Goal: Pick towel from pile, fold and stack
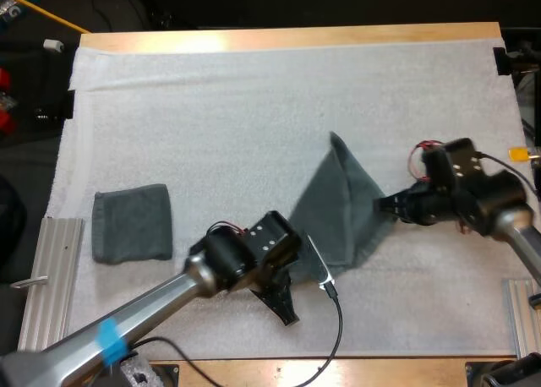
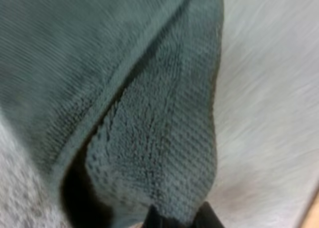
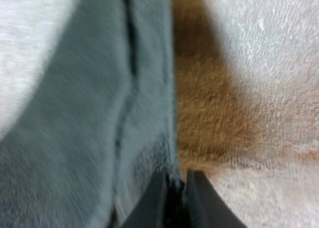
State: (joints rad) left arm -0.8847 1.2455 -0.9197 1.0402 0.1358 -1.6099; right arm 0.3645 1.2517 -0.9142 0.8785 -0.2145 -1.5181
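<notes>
- Starting with the towel (image 1: 338,205): you hold it between both grippers, spread in a triangle over the mat (image 1: 254,100). It sits right of the mat's middle, with its peak toward the mat's far side.
- Your left gripper (image 2: 179,219) is clamped on the towel at the end nearer the mat's near edge. In the left wrist view the cloth runs away from the fingertips in a thick fold, with bare mat beside it.
- Your right gripper (image 1: 385,208) pinches the towel's corner closest to the mat's right edge. In the right wrist view its fingers press a thin hem from both sides.
- The folded towel (image 1: 131,224) lies flat near the mat's left edge, well apart from the towel and from both grippers.
- From the high view your left wrist covers the spot where the left fingers meet the cloth, so that pinch cannot be made out there.
- You cannot tell whether the towel's lower edge touches the mat.
- Your left arm reaches in from the mat's near-left corner along its near side, ending just beside the towel.
- Your right arm comes in over the mat's right edge, with its gripper pointing toward the mat's left edge.
</notes>
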